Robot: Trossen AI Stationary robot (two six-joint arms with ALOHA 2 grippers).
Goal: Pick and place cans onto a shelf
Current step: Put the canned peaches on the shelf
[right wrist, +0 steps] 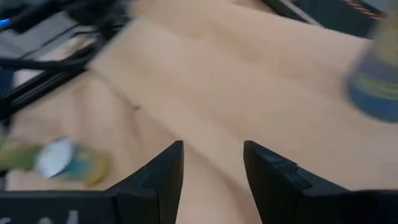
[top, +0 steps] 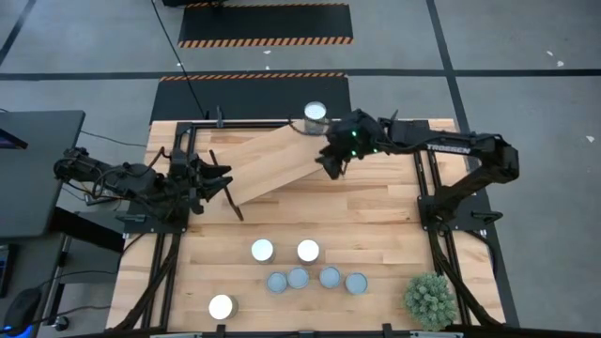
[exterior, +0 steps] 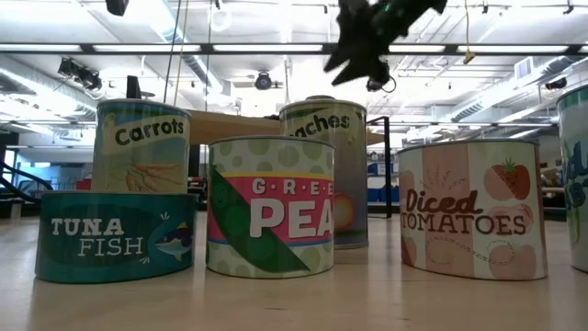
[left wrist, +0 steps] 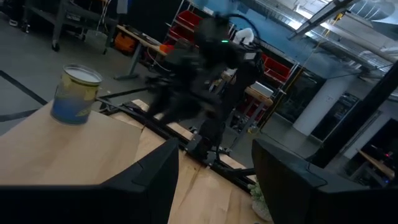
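The shelf (top: 272, 161) is a tilted light wooden board at the table's far side. One can (top: 315, 116) stands upright on its far right corner, also seen in the left wrist view (left wrist: 76, 94) and, blurred, in the right wrist view (right wrist: 376, 81). Several more cans stand on the table near its front edge: white-topped ones (top: 262, 250) (top: 308, 250) (top: 221, 306) and a row of blue-grey-topped ones (top: 315, 279). My right gripper (top: 331, 165) (right wrist: 213, 180) hovers open over the shelf's right end, just nearer than the can, holding nothing. My left gripper (top: 223, 184) (left wrist: 214, 186) waits open at the shelf's left end.
A green potted plant (top: 430, 299) stands at the near right corner. In the low view the labelled cans, tuna fish (exterior: 115, 234), carrots (exterior: 142, 147), green peas (exterior: 271, 207), peaches (exterior: 326, 170) and diced tomatoes (exterior: 473, 210), line the foreground. Bare tabletop (top: 376, 211) lies between shelf and cans.
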